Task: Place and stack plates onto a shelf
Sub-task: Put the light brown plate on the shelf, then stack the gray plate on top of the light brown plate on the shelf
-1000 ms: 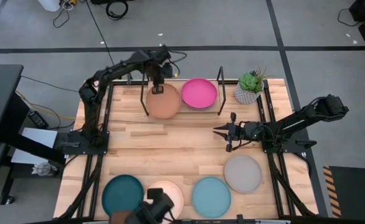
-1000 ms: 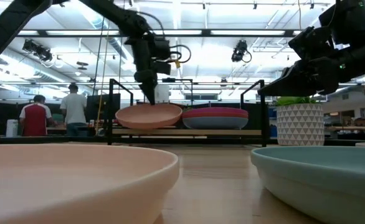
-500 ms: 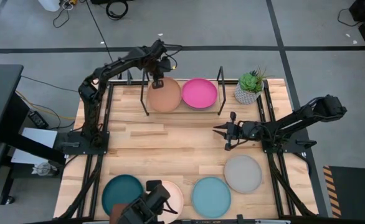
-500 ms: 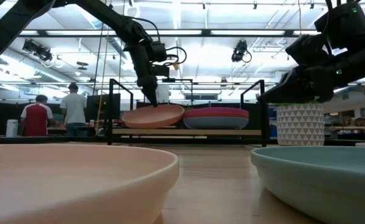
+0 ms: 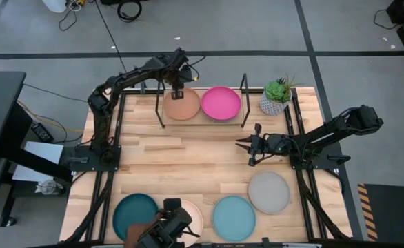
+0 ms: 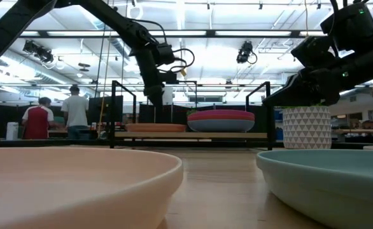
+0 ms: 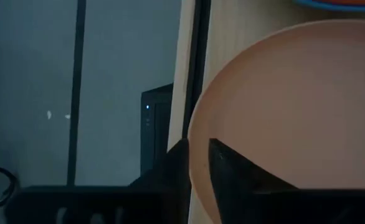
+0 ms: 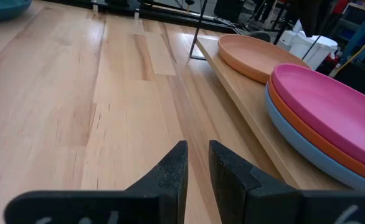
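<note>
While outstretched, left gripper [image 5: 176, 91] opens at terracotta plate [image 5: 182, 106].

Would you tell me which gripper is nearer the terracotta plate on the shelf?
Left. The left gripper is at the terracotta plate's far rim; the right gripper hangs apart over the table's middle.

Grey floor [image 5: 257, 27], ceiling strip lights [image 6: 193, 33], two people [image 6: 56, 114]

The light wooden bench [image 5: 188, 162] carries a low wooden shelf [image 5: 200, 122] and white potted plant [image 5: 276, 98] far; four round matte plates lie near: dark teal [image 5: 133, 212], cream [image 5: 192, 212], light blue [image 5: 233, 217], grey [image 5: 269, 192].
</note>
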You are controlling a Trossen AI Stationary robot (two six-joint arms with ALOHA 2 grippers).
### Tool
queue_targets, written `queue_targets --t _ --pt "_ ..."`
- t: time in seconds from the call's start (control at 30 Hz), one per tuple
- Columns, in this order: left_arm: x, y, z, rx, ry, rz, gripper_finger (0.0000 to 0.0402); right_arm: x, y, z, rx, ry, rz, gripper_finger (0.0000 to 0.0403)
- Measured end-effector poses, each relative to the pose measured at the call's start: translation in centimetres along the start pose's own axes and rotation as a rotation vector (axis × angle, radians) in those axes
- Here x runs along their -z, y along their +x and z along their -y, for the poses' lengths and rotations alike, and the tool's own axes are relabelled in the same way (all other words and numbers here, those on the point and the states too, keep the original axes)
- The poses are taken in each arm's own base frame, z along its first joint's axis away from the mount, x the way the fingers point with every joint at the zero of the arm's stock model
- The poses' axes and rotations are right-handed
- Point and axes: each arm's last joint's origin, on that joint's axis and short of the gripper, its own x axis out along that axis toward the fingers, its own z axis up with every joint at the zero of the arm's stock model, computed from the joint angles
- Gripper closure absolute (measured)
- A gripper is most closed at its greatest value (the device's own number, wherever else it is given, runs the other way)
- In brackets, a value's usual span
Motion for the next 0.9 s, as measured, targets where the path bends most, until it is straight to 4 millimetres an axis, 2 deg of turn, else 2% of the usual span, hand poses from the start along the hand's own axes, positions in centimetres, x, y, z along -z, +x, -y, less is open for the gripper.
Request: queue_targets --t 0.17,0.3,0.43,0.63,0.77,0.9 --pt "-0.4 -0.1 0.4 -0.035 -0.019 -0.023 0.0299 0.0 0.0 0.0 0.0 0.0 0.001 0.0332" --pt "-1.2 -0.2 2.0 0.002 -0.035 -0.045 0.0296 0.0 0.0 0.0 -0.001 0.0 0.001 0.0332" --pt "-2.3 -0.7 5.4 0.092 -0.013 -0.107 0.0298 -0.1 0.0 0.0 0.001 -0.018 0.012 0.0332" --pt "-4.4 -2.2 11.7 0.277 -0.022 -0.158 0.0298 -0.7 0.0 0.1 0.01 -0.068 0.067 0.0332" --pt "-6.5 -3.2 15.7 0.403 -0.086 -0.088 0.0298 -0.8 0.0 0.1 0.012 -0.077 0.08 0.0332" --pt "-8.7 -4.3 19.3 0.421 -0.061 0.023 0.0299 -0.8 0.0 0.2 0.019 -0.081 0.076 0.0332"
